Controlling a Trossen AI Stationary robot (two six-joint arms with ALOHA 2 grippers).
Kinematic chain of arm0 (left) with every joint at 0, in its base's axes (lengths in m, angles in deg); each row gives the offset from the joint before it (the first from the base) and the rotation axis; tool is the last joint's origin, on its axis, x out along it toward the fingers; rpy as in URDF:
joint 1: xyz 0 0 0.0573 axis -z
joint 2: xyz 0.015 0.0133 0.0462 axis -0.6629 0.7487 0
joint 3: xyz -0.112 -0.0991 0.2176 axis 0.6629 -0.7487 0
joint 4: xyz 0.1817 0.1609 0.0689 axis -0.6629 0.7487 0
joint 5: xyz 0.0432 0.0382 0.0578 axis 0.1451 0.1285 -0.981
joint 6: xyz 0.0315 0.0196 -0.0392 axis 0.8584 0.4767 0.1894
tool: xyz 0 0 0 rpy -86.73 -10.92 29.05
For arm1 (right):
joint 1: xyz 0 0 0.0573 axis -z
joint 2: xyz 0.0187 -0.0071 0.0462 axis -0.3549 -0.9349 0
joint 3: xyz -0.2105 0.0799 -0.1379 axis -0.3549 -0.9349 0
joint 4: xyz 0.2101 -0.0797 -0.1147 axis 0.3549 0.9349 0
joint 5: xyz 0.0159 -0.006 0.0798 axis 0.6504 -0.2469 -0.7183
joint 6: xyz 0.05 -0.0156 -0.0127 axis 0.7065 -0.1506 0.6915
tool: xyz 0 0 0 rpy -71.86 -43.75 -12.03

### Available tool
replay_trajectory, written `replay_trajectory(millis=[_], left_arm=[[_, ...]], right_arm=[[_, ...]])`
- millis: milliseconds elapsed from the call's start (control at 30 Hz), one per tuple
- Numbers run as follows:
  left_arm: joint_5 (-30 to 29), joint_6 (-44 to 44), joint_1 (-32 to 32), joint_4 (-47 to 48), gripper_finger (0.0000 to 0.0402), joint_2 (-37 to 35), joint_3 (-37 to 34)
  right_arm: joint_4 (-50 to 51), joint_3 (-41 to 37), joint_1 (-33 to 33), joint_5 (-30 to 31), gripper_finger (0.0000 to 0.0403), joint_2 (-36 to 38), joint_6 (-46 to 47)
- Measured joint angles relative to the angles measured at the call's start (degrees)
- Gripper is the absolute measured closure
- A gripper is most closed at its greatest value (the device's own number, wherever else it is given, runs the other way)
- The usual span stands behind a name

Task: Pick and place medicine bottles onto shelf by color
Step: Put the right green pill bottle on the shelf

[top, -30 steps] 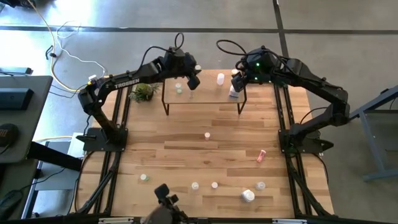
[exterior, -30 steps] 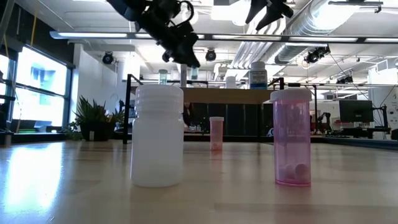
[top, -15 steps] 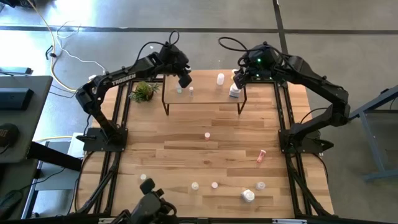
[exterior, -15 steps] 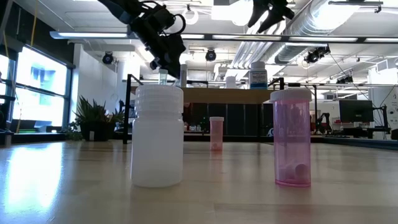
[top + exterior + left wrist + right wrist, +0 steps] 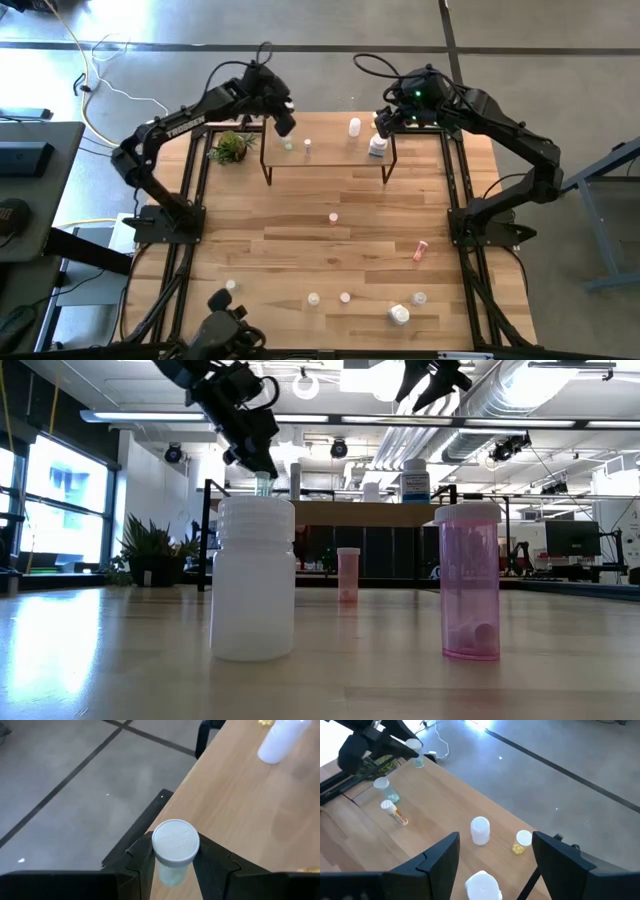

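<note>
The whole table (image 5: 340,230) and both arms are seen from straight above in the high view. In the low view, the scene is viewed level from the tabletop, with a white bottle (image 5: 253,580) very close. From each wrist, the shelf (image 5: 260,795) is looked down on past that arm's own fingers. The shelf (image 5: 445,810) is shared by all four views.

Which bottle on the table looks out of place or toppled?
The pink bottle lies on its side near the table's right edge, while the other loose bottles by the near edge stand upright. Nothing looks spilled or broken.
</note>
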Motion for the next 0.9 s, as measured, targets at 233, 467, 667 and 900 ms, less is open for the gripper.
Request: replay_trajectory(millis=[233, 467, 667, 900], left_arm=[[2.07, -3.67, -1.78, -13.42, 0.0293, -9.21, -11.29], [1.81, -5.01, -1.34, -17.59, 0.0293, -12.07, -17.02], [0.78, -5.4, -1.3, -22.01, 0.0293, -11.96, -22.13], [-0.09, -3.99, -1.32, -22.71, 0.0293, -11.96, -22.83]], right_arm=[[-0.49, 0.0, 0.0, 0.0, 0.0162, 0.0, 0.02], [-1.07, 0.0, 0.0, 0.0, 0.0162, 0.0, 0.66], [-1.07, 0.0, 0.0, -0.02, 0.0162, 0.0, 0.68], [-1.07, 0.0, -0.03, -0.02, 0.0162, 0.0, 0.68]])
